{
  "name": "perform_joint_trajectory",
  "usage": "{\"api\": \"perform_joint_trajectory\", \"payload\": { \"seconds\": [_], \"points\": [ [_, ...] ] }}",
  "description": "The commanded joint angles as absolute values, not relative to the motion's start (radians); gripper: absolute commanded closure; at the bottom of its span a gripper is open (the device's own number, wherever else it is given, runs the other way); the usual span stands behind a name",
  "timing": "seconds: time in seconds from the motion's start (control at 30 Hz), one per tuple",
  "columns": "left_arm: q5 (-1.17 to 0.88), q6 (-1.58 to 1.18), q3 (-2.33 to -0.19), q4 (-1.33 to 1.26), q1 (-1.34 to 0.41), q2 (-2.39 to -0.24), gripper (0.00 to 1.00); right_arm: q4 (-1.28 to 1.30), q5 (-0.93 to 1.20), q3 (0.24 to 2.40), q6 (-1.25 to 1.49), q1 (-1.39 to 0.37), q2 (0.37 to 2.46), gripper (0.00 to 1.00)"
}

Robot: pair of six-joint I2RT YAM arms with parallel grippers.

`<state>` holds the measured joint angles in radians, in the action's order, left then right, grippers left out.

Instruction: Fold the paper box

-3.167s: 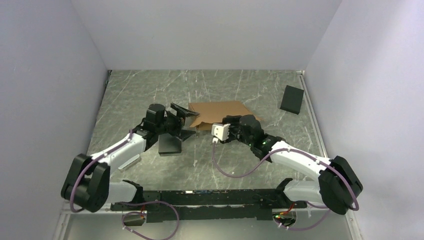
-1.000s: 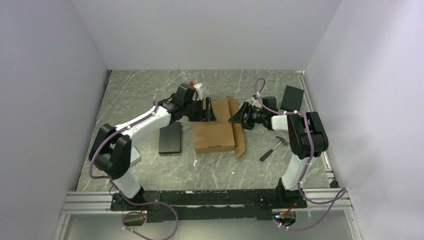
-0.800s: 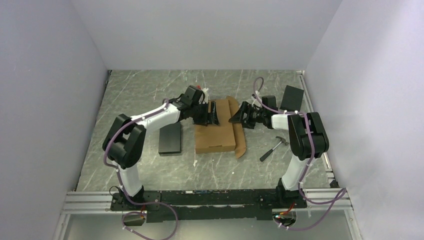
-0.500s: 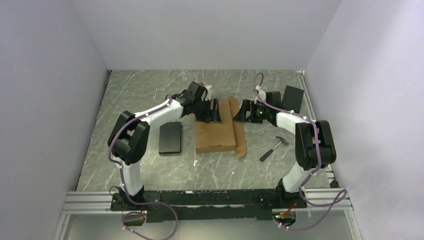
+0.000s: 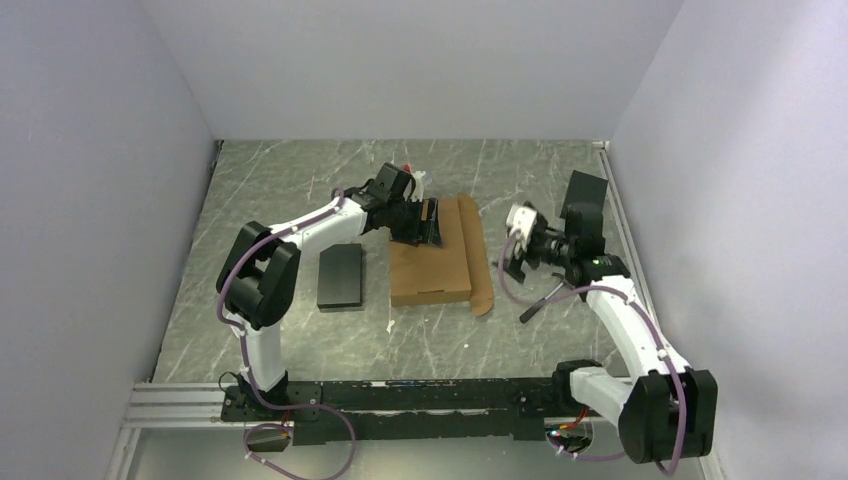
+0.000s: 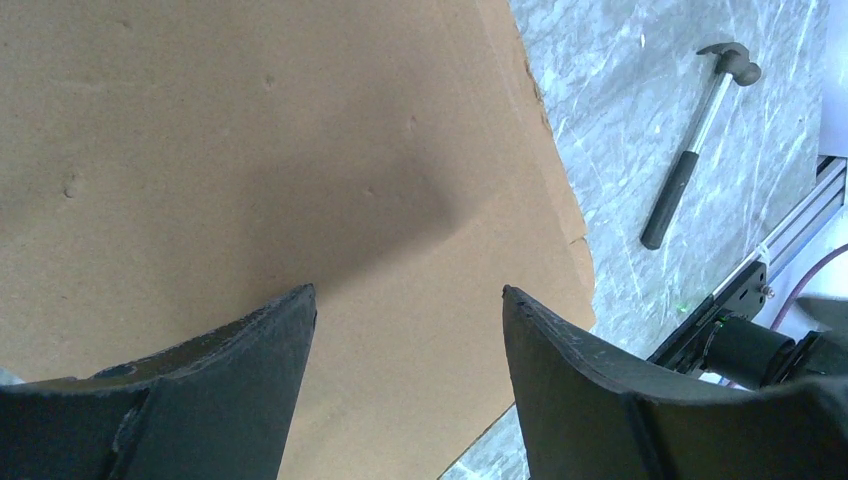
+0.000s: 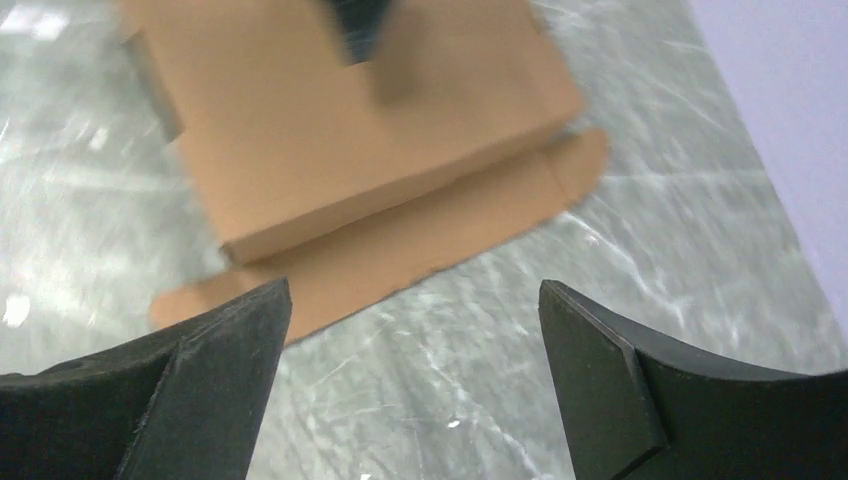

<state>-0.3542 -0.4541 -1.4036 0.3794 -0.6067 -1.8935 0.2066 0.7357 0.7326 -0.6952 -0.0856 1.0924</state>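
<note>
The brown paper box (image 5: 430, 268) lies flat mid-table, its lid down and a long side flap (image 5: 478, 255) spread flat on its right. My left gripper (image 5: 428, 222) is open over the box's far edge; in the left wrist view the cardboard (image 6: 250, 150) fills the space under its open, empty gripper (image 6: 408, 295). My right gripper (image 5: 510, 265) is open and empty, raised to the right of the flap. In the right wrist view the box (image 7: 360, 130) and its flap (image 7: 400, 250) lie ahead of the open gripper (image 7: 415, 290), apart from it.
A hammer (image 5: 545, 295) lies right of the box, partly under my right arm; it also shows in the left wrist view (image 6: 690, 150). A black block (image 5: 340, 275) lies left of the box. Another black block (image 5: 583, 200) sits at the back right by the wall.
My right arm has pulled back from the box's right flap, toward the right. My left gripper has stayed over the box's far edge. The box has not moved.
</note>
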Motion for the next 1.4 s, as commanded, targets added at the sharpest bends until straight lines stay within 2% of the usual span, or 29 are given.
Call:
{"api": "perform_joint_trajectory", "payload": {
  "seconds": [0.0,0.1,0.2,0.37,0.57,0.7,1.0,1.2,1.37],
  "points": [
    [-0.338,-0.404,-1.392,0.431,-0.609,-1.936,0.25,0.669,1.018,0.693,-1.549,-0.090,1.136,0.06],
    [-0.349,-0.405,-1.384,0.419,-0.609,-1.934,0.25,0.823,0.973,0.692,-1.832,-0.095,1.218,0.15],
    [-0.367,-0.409,-1.366,0.399,-0.610,-1.928,0.25,0.865,0.948,0.678,-1.935,-0.104,1.272,0.21],
    [-0.377,-0.414,-1.342,0.381,-0.610,-1.920,0.25,0.722,0.888,0.623,-1.859,-0.189,1.284,0.27],
    [-0.386,-0.416,-1.332,0.373,-0.609,-1.916,0.25,0.588,0.756,0.610,-1.747,-0.287,1.334,0.44],
    [-0.388,-0.417,-1.331,0.365,-0.609,-1.916,0.25,0.546,0.718,0.595,-1.723,-0.294,1.335,0.51],
    [-0.399,-0.422,-1.325,0.351,-0.609,-1.924,0.25,0.491,0.737,0.585,-1.653,-0.294,1.331,0.69],
    [-0.402,-0.422,-1.316,0.349,-0.609,-1.923,0.26,0.435,0.744,0.621,-1.461,-0.295,1.328,0.82],
    [-0.402,-0.418,-1.315,0.352,-0.610,-1.923,0.26,0.456,0.768,0.639,-1.435,-0.293,1.340,0.98]
  ]
}}
